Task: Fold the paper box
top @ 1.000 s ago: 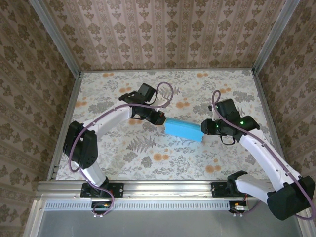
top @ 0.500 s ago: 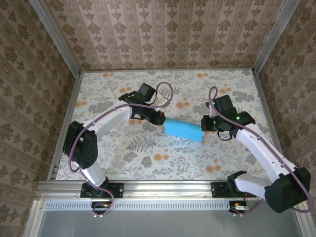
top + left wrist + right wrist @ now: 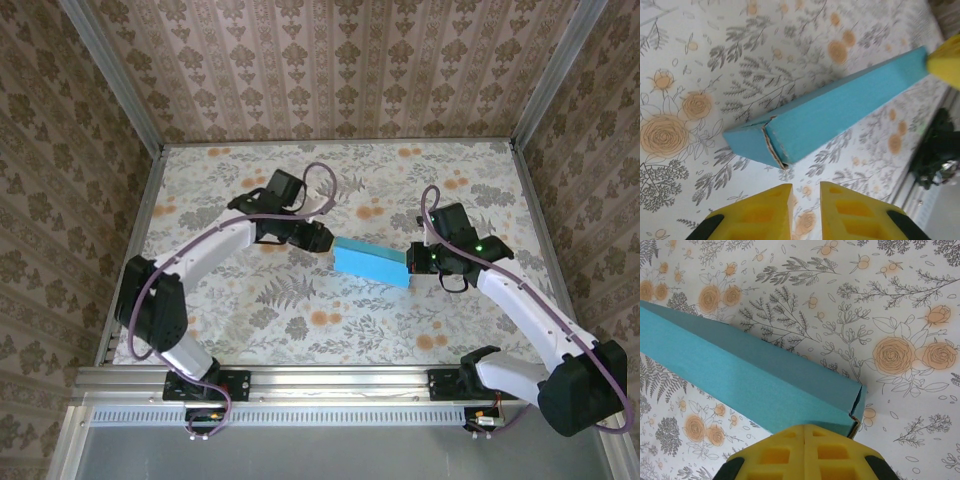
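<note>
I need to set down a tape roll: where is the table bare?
Bare: the strip between the paper box and the front rail, and the far strip along the back wall. Crowded: mid-table, left tool and right tool flanking the box.

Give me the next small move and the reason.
Probably nudge the left gripper forward against the near end of the paper box: the flap seam gapes there, the gripper sits just short of it, slightly open, and the shut right gripper rests at the far end to brace it.
</note>
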